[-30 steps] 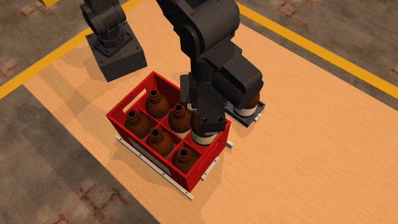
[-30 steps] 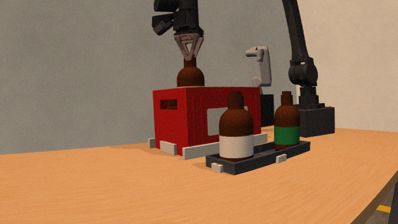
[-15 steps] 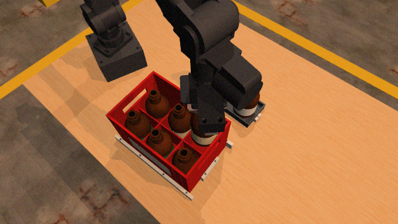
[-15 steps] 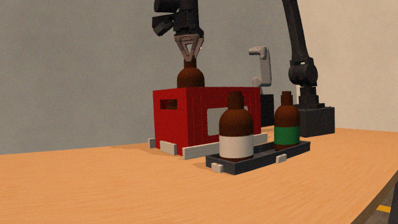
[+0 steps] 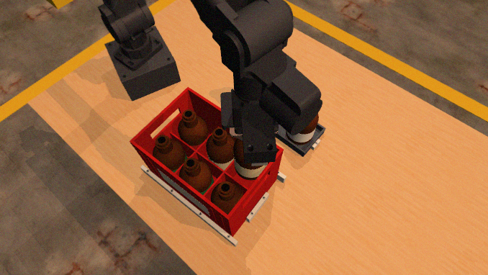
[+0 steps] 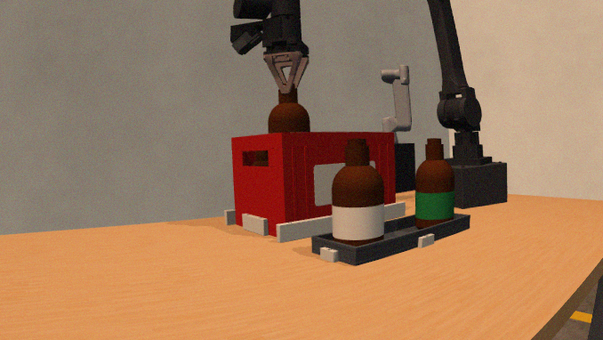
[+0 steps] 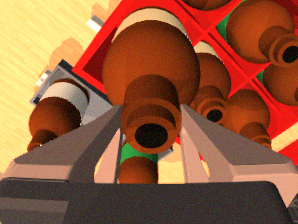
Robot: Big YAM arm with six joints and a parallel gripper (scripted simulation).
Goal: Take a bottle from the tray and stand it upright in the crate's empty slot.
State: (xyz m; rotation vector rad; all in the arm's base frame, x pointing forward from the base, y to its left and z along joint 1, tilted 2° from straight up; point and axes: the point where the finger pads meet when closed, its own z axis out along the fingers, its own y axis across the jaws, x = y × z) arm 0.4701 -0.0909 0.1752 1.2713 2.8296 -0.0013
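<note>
My gripper (image 6: pixel 287 89) is shut on the neck of a brown bottle with a white label (image 5: pixel 247 165). The bottle hangs upright, its lower part inside the near right slot of the red crate (image 5: pixel 205 158), its shoulders above the rim (image 6: pixel 288 117). In the wrist view the fingers clasp the bottle's neck (image 7: pixel 152 123) from both sides. Several other brown bottles (image 5: pixel 192 126) stand in the crate's other slots. The dark tray (image 6: pixel 391 238) holds a white-labelled bottle (image 6: pixel 357 191) and a green-labelled bottle (image 6: pixel 434 184), both upright.
White stop blocks (image 6: pixel 302 227) lie along the crate's base and at the tray's corners (image 6: pixel 328 254). The arm's black base (image 5: pixel 142 68) stands behind the crate. A grey-white robot arm stands behind the crate. The table's edge runs at the right (image 6: pixel 574 285).
</note>
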